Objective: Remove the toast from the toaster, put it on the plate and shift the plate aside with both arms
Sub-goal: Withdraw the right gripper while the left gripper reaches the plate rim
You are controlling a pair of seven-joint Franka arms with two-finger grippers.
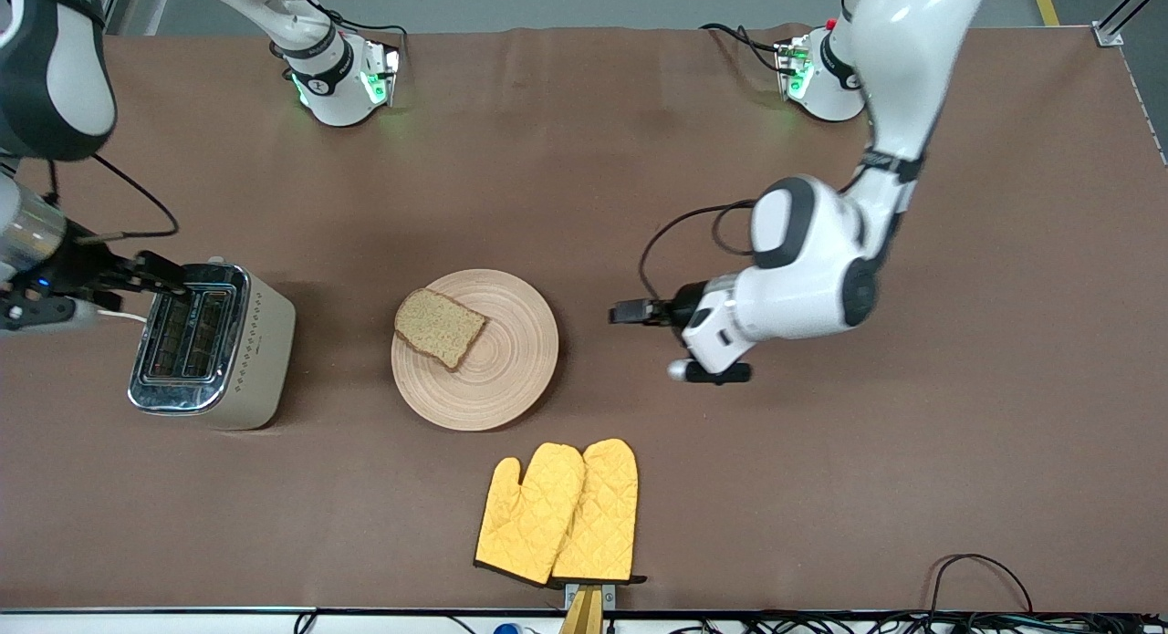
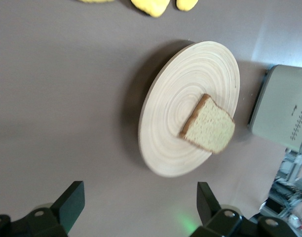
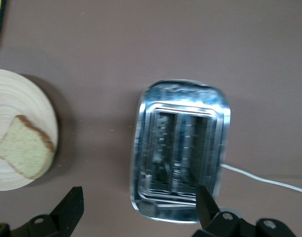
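A round light-wood plate (image 1: 497, 379) with concentric ring grain lies on the brown table (image 1: 821, 488) and serves as the landmark here. A single slice of brown wholegrain toast (image 1: 440, 327) with a darker crust rests flat on the plate, off-centre, at the rim toward the right arm's end of the table, one corner reaching just past the edge.

Beside the plate toward the right arm's end stands a cream-sided two-slot toaster (image 1: 212, 345) with a shiny chrome top; both slots look empty in the right wrist view (image 3: 180, 158). The right arm's black two-finger gripper (image 1: 173, 278) hangs over the toaster's edge farthest from the plate, its jaws spread wide and holding nothing.

The left arm's black two-finger gripper (image 1: 630, 312) hovers over bare table beside the plate toward the left arm's end, apart from the rim. In the left wrist view its fingers (image 2: 69, 202) stand wide apart with nothing between them, and the plate (image 2: 166, 143) and toast (image 2: 208, 131) lie ahead of them.

A pair of yellow quilted oven mitts (image 1: 558, 514) lies side by side nearer the front camera than the plate, close to the table's edge.
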